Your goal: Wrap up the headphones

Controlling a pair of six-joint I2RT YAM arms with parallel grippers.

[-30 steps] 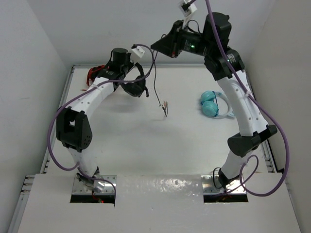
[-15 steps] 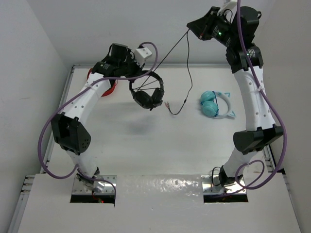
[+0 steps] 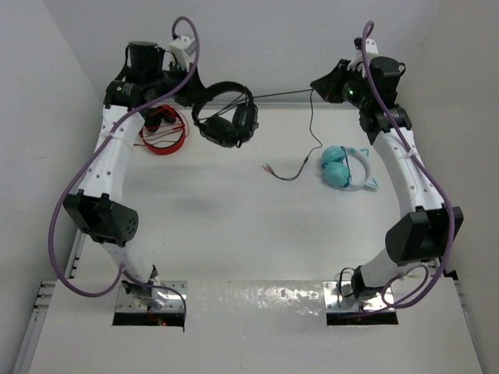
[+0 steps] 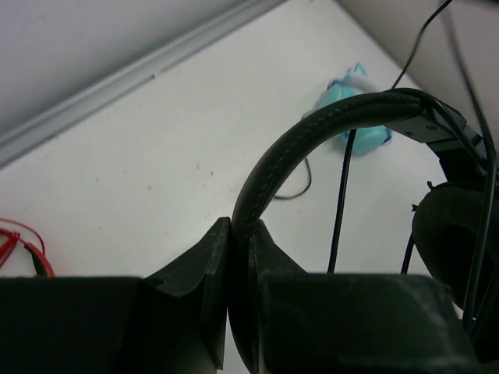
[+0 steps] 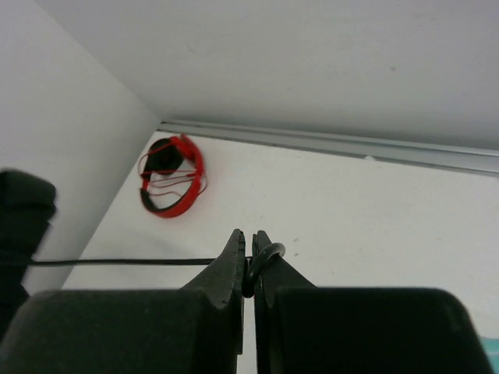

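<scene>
the red headphones (image 5: 192, 165) lie at the far left of the surface (image 3: 234, 226). the left tool (image 4: 240, 231) is clenched on the headband of the black headphones (image 3: 221, 129), holding them in the air near the back wall, ear cups hanging down. their cable (image 3: 281, 95) runs taut rightward to the right tool (image 5: 249, 248), which is pinched shut on it. the rest of the cable drops to the surface beside the light blue cat-ear headphones (image 3: 337, 167).
</scene>
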